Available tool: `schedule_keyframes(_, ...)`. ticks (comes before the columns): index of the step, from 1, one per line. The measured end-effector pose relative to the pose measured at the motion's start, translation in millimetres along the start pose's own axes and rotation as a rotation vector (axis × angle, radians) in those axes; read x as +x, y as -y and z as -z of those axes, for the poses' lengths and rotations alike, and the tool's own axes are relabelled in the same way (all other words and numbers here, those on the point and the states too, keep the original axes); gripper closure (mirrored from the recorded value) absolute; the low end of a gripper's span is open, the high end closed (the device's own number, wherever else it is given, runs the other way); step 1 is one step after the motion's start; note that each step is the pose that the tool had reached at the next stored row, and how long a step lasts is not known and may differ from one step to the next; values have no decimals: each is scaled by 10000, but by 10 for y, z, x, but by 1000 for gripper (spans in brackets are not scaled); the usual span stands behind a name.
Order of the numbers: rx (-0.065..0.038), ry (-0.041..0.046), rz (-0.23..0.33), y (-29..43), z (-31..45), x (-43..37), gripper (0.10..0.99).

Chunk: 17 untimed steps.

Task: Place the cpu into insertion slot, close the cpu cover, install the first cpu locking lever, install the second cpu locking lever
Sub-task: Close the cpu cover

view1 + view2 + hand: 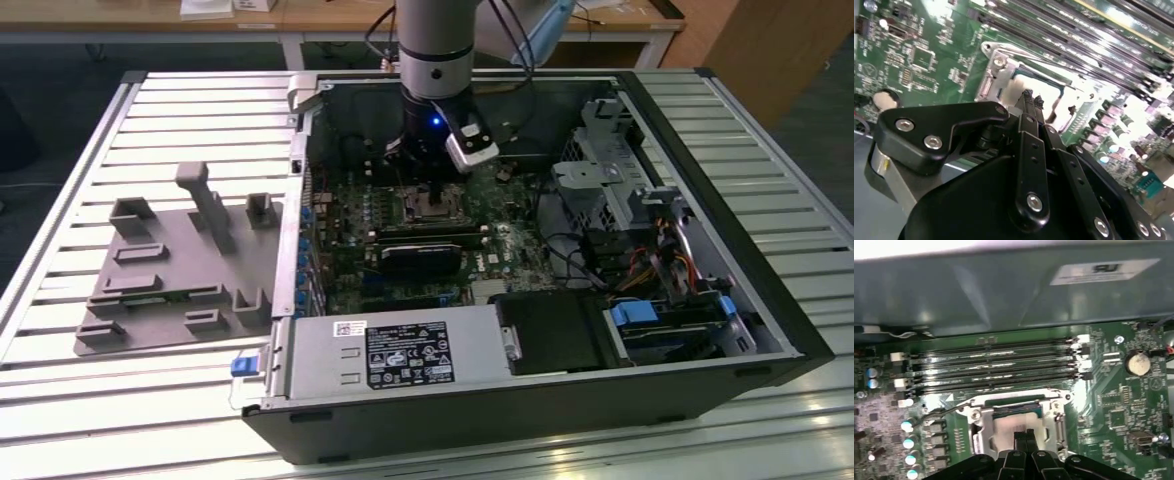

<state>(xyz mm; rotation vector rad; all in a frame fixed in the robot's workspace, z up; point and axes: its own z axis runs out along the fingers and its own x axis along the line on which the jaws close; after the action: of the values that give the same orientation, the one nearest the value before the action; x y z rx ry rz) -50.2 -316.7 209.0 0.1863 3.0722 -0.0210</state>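
Inside open case (561, 425), far part of motherboard (1114, 415): gripper (1023, 436) low over insertion slot (430, 208), fingertips pressed together, nothing seen pinched. Cpu (1004, 432) lies in slot, just beside tips. Cpu cover (1015, 401) looks down around it. Thin lever (936, 412) juts out, seemingly unlatched. Judged: placing done, cover-closing step in hand. Further move calls for fine aim, with memory slots (994, 365) close by.
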Motion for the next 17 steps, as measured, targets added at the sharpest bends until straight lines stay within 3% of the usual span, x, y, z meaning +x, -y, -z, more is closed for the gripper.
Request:
schedule_keyframes(6, -16, 132, -5, 20, 8, 164, 984)
schedule_keyframes(17, -42, 281, 19, 37, -8, 311, 984)
